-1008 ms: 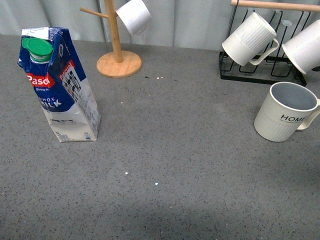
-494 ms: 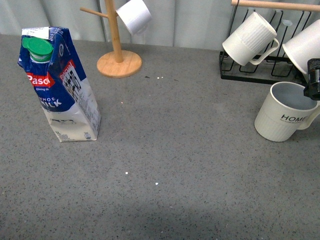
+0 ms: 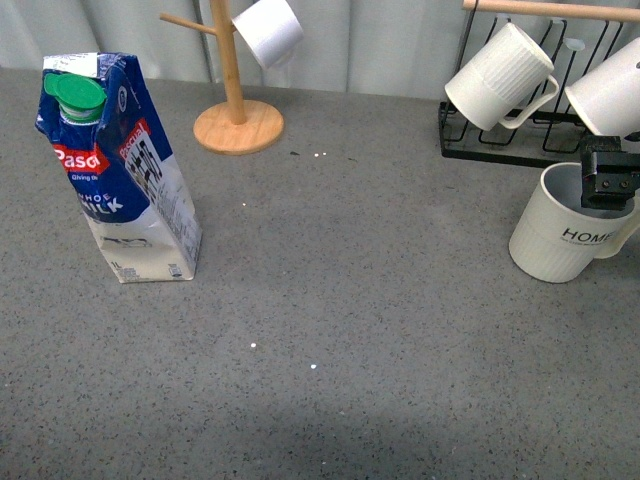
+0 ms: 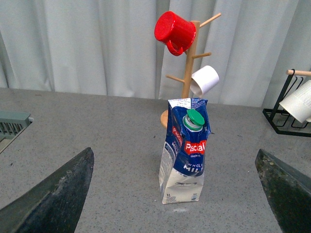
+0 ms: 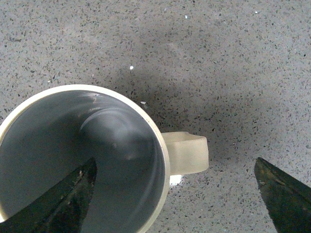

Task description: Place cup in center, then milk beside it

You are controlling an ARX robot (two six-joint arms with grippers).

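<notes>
Found the right gripper (image 3: 609, 185) poised over the cup (image 3: 556, 240) at the right side of the grey table (image 3: 350, 300), reaching in from the right edge of the front view. Saw its jaws spread wide in the right wrist view: one finger (image 5: 53, 199) over the grey-blue inside, the other out past the handle, with the rim and handle between them. Could not tell whether either touched the cup or dipped below the rim. Pinched nothing.

Saw nothing of the left arm from the front. Noted the left gripper (image 4: 174, 151) with jaws likewise wide apart, holding nothing, facing the milk (image 3: 120, 170) from a distance.

Found the cup upright and empty, "HOME" lettering towards the front, just before a black wire rack (image 3: 520, 145) carrying white ribbed mugs (image 3: 500, 80) tilted on their sides. Found the milk upright at the left side, well apart from the cup, green cap on; could not tell its contents. Noted behind it a wooden mug tree (image 3: 232, 80) bearing a small white cup (image 3: 268, 30) and a red cup (image 4: 175, 33).
</notes>
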